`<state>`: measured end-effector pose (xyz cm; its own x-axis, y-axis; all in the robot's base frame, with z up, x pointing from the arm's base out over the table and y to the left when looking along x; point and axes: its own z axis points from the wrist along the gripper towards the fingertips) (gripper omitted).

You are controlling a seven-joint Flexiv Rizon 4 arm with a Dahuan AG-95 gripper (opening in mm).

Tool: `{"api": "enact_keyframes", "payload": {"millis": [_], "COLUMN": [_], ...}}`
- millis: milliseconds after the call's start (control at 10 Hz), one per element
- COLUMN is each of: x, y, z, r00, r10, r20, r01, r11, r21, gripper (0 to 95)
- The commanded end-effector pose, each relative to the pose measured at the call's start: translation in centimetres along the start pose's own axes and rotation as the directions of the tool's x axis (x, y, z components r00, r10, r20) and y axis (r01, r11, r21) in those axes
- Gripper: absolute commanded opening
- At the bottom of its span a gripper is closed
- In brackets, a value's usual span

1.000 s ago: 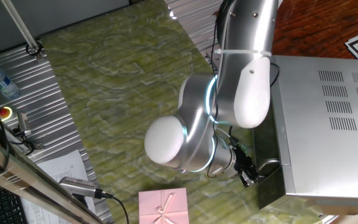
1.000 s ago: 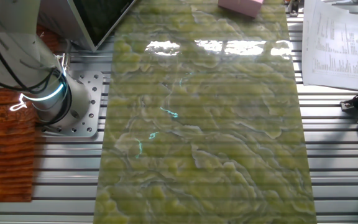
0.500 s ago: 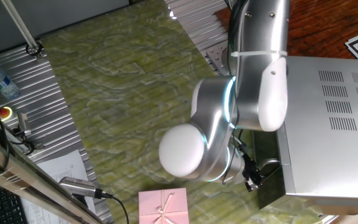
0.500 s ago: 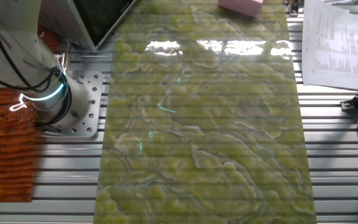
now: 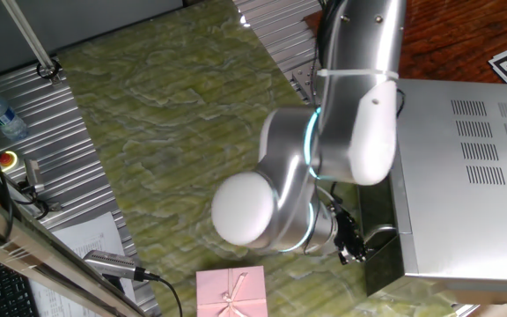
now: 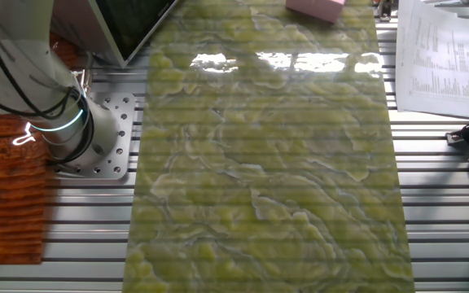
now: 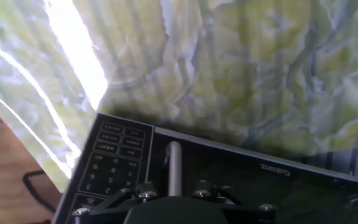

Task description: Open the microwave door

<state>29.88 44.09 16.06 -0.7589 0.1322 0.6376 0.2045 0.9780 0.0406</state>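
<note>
One arm, your gripper [image 5: 352,249] at the microwave door [image 7: 241,180], beside its handle [image 7: 174,168], jaws' state unclear.

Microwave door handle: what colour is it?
Silver. The handle is a pale metallic bar against the dark microwave door, clearest in the hand view.

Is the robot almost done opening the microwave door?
Not yet. Done: the arm has reached the front of the microwave, and its pincer sits right at the door's silver handle. In hand: getting hold of that handle; whether the pincer grips it cannot be seen. Left: pulling the microwave door open. In the hand view it looks shut.
</note>
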Motion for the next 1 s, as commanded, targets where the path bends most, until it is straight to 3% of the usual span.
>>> {"api": "enact_keyframes", "payload": {"millis": [100, 700, 1000], "x": [-0.1, 0.5, 0.5], "y": [0.3, 0.2, 0.4], "z": [-0.1, 1.3, 1.5], "r00": [1.0, 0.999, 0.999], "r10": [-0.019, -0.047, -0.046], "r20": [-0.018, -0.011, -0.016], "r01": [0.018, 0.046, 0.045], "r11": [1.0, 0.998, 0.998], "r21": [-0.011, -0.05, -0.047], "gripper": [19.0, 19.0, 19.0]}}
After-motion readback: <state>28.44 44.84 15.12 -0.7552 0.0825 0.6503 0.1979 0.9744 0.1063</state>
